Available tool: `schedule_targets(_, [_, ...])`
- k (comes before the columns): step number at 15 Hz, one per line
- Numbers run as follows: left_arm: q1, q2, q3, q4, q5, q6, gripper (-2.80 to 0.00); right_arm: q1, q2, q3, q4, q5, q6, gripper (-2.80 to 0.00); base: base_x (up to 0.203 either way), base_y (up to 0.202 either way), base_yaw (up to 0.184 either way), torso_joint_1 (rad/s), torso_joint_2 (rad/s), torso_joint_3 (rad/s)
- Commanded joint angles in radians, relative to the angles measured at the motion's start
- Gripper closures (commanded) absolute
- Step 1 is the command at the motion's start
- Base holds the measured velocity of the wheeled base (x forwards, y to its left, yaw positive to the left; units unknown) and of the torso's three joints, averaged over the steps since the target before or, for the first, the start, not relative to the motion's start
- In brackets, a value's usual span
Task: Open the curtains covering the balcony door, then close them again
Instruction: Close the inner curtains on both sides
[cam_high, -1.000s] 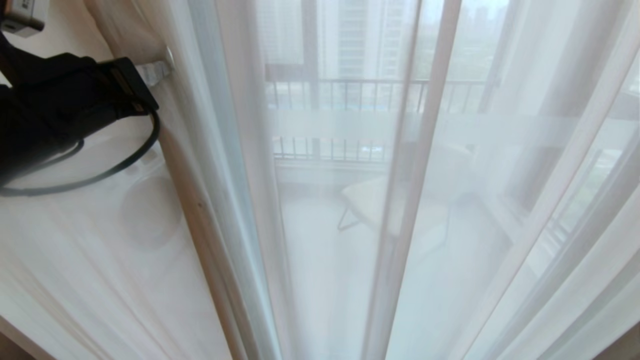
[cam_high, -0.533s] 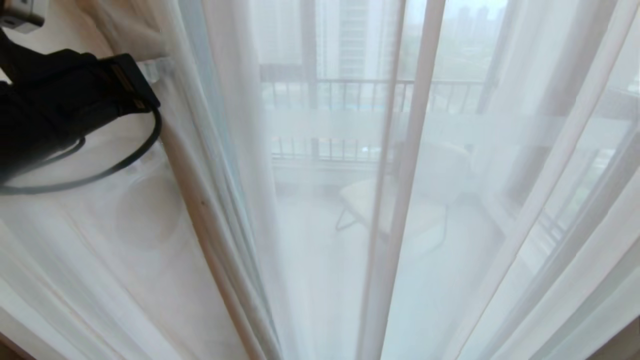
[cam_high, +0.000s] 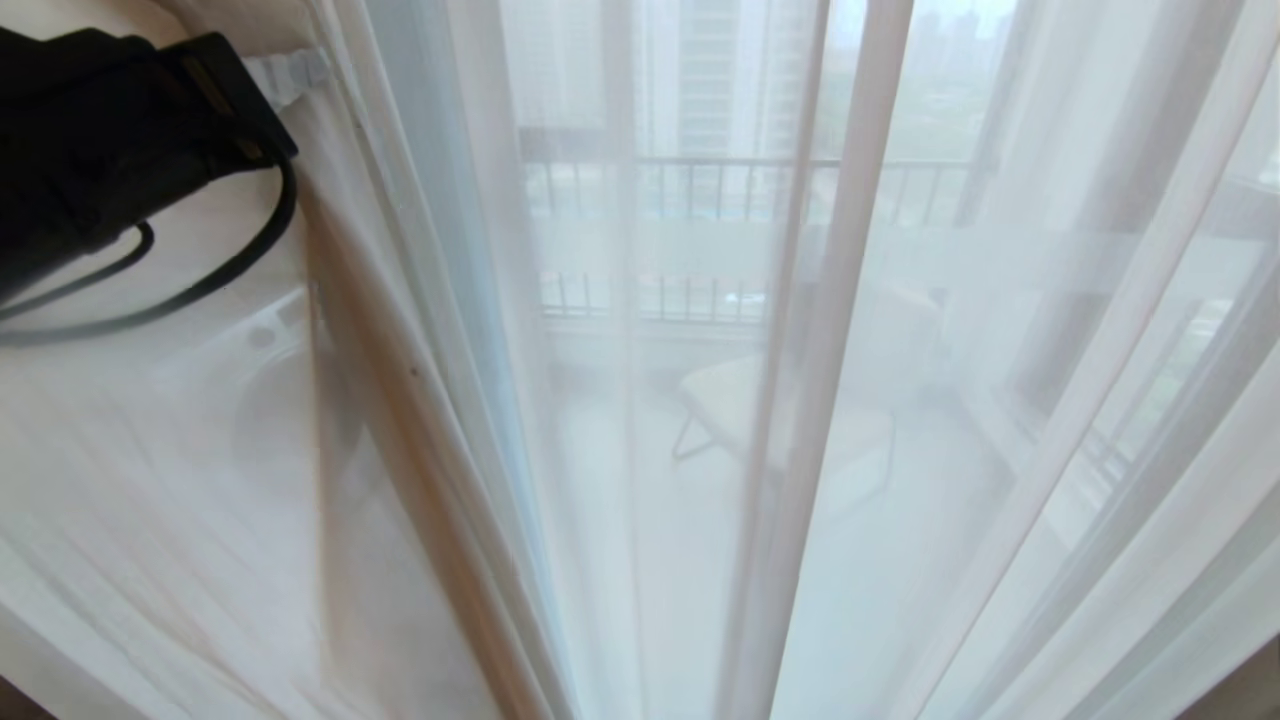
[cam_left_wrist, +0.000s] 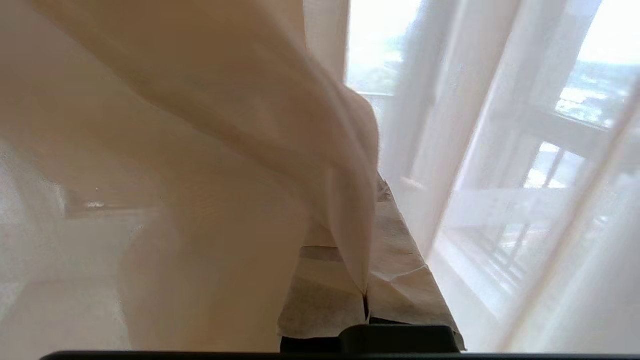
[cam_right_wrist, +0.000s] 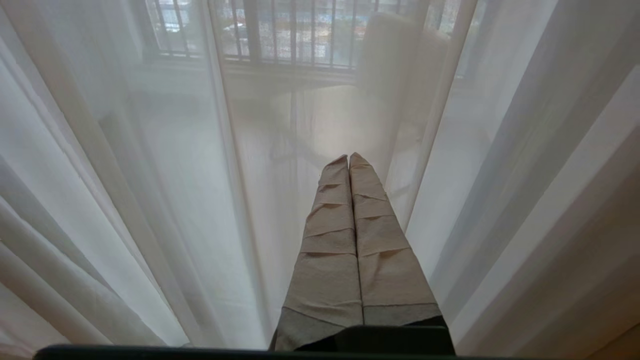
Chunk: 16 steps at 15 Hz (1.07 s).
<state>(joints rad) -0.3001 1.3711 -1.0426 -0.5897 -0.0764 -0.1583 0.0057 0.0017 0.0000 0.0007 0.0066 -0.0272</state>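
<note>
Left gripper (cam_left_wrist: 367, 295): raised at upper left, reaching level into sheer curtains (cam_high: 700, 400), taped fingers (cam_left_wrist: 400, 280) pinched on fabric fold. Right gripper (cam_right_wrist: 350, 160): parked low, closed empty, pointed at sheers. Balcony door (cam_high: 620, 250) veiled behind.

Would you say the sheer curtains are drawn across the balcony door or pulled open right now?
Drawn across. The sheer curtains hang over the whole head view, the balcony railing showing only through them.

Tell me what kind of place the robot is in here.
Probably a high-rise flat, at a balcony door hung with sheer curtains. Through them show a barred railing, a chair and tall buildings beyond.
</note>
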Motion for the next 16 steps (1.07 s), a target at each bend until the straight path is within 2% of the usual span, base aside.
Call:
schedule_targets(1, [-0.058,-0.011,-0.045,0.041,-0.001,-0.001,0.0,0.0,0.0,0.0,-0.001,0.001,0.0,0.0,0.0,0.0,0.0,0.0,0.0,0.0])
schedule_targets(8, [-0.294,-0.009,-0.148,0.164,0.0,0.003,0.0,0.0,0.0,0.0,0.001,0.0,0.0,0.0,0.0,0.0,0.0,0.0,0.0,0.0])
schedule_targets(11, [-0.386,0.022,-0.174,0.192,0.004,0.034,0.0,0.0,0.0,0.0,0.001,0.0,0.0,0.0,0.0,0.0,0.0,0.0,0.0,0.0])
schedule_targets(16, [-0.486,0.144,-0.273,0.197,0.006,0.095,0.0,0.0,0.0,0.0,0.001,0.001,0.0,0.0,0.0,0.0,0.0,0.0,0.0,0.0])
